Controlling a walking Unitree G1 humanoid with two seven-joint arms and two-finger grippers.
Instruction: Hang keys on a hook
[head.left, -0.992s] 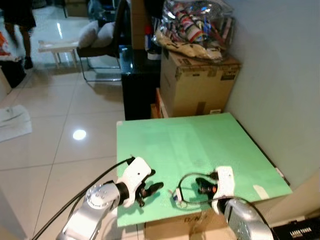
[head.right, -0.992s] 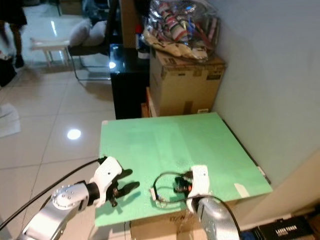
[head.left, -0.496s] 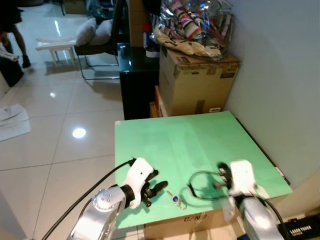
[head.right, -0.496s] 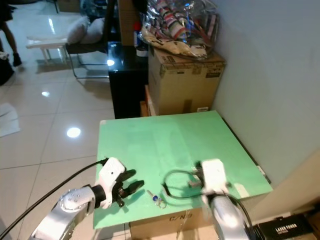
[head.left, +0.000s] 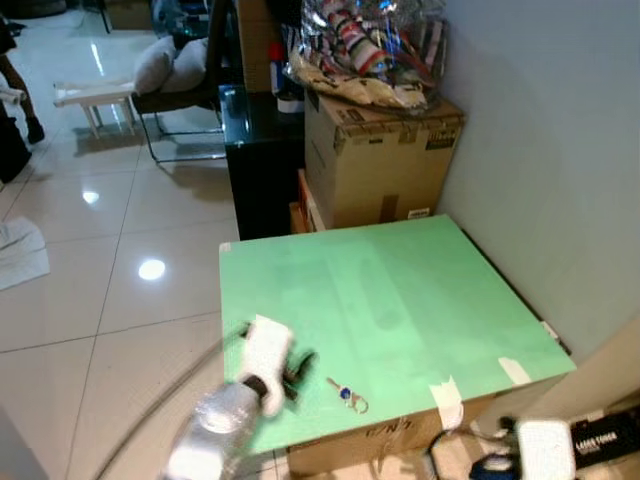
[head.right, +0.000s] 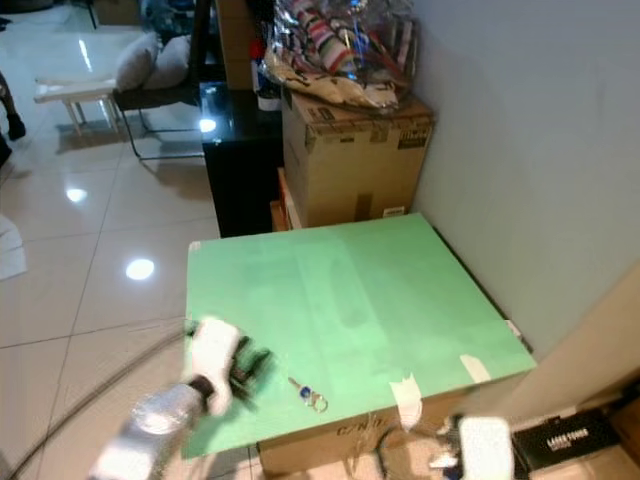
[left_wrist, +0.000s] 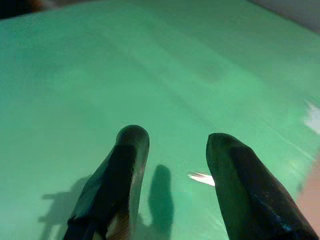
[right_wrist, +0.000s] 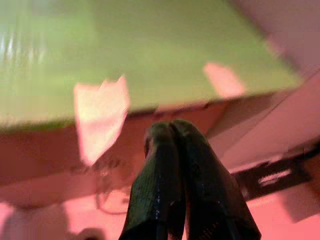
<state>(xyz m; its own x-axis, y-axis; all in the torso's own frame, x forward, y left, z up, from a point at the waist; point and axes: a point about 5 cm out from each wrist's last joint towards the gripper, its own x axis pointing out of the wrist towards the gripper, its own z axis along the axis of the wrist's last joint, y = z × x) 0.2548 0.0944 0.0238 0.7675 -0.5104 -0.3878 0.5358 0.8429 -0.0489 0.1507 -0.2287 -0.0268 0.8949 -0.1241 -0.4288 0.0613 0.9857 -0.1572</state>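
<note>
Right claw (right_wrist: 172, 131) dropped below green board (head.left: 400, 300), keys (head.left: 347, 396) left lying

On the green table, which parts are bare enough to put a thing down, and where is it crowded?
The green table is bare across its middle and its far half, up to the cardboard box and the wall. The near edge is busier: the keys lie there, the left end effector sits just beside them, fingers apart, and tape pieces mark the near right corner.
</note>
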